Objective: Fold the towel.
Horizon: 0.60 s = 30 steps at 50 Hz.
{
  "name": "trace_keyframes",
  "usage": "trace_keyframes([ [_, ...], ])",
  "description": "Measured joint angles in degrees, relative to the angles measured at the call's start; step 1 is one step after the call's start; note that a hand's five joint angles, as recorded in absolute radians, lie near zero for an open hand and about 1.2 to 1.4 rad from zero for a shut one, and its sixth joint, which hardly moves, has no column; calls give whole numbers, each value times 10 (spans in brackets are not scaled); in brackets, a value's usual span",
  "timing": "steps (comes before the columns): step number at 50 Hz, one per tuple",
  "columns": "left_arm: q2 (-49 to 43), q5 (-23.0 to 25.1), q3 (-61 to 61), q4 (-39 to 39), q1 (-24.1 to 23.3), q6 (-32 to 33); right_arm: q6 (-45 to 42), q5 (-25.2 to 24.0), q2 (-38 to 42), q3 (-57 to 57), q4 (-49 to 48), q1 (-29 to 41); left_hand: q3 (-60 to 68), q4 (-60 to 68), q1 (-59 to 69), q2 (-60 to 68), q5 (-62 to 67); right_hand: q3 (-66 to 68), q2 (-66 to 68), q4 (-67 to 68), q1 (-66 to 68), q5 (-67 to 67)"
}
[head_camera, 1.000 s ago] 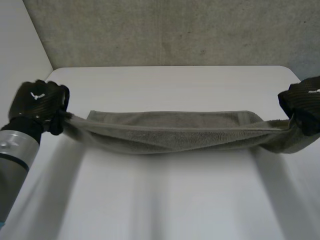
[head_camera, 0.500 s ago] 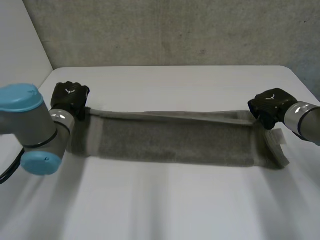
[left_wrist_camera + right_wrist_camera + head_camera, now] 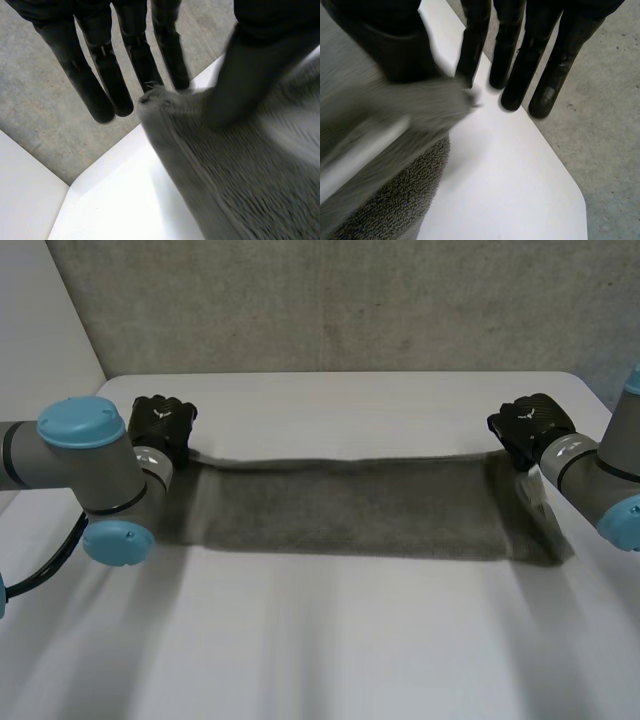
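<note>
- Letting go of the far left corner of the towel (image 3: 350,505) with the left hand (image 3: 160,425). In the left wrist view, straight fingers (image 3: 102,75) hang side by side behind the cloth, the thumb (image 3: 250,75) is over its upper face, and the corner tip is just at the fingertips.
- Letting go of the far right corner with the right hand (image 3: 530,425). In the right wrist view, straight fingers (image 3: 520,65) are close together just past the corner tip, with the thumb (image 3: 385,40) down on the cloth.
- Releasing the towel, spread as one long grey band across the middle of the white worktop (image 3: 350,640). Flat on the surface, far long edge running from hand to hand, near long edge lying towards the camera.
- Reaching in from the left side with the left arm (image 3: 80,465) and from the right side with the right arm (image 3: 600,485). Both hands low at the towel's far edge and well apart, one at each end.
- Showing looped terry pile on the cloth under each thumb, blurred close to the hands.
- Facing a rough grey wall (image 3: 350,300) beyond the worktop's far edge.
</note>
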Motion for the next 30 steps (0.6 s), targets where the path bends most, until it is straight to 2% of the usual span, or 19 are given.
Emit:
trace_keyframes([
  [1, -1, 0, 2, -3, -1, 1, -1, 1, 2, 0, -2, 1, -117, -120, -116, -114, -118, -109, -109, -99, -110, -108],
  [2, -2, 0, 4, -6, -1, 1, -1, 2, 2, -1, -3, 1, -176, -191, -174, -171, -178, -151, -146, -151, -151, -163],
  [3, -3, -1, 7, -12, -2, 2, -2, 4, 3, -1, -5, 2, -295, -293, -263, -275, -290, -241, -209, -242, -232, -250],
  [5, -4, -1, 12, -23, -4, 3, -4, 6, 4, -1, -10, 3, -373, -358, -304, -339, -358, -276, -228, -275, -266, -285],
  [12, 2, -3, 22, -51, -7, 3, -24, 1, -1, 12, -68, 1, -391, -365, -310, -354, -377, -279, -229, -276, -279, -293],
  [21, 47, -3, -4, -58, -3, -4, -103, -20, -23, 55, -144, -4, -391, -365, -310, -354, -377, -279, -228, -276, -281, -293],
  [30, 110, 4, -74, -51, -2, -6, -115, -88, -81, 108, -210, -23, -391, -365, -310, -354, -377, -279, -228, -276, -281, -294],
])
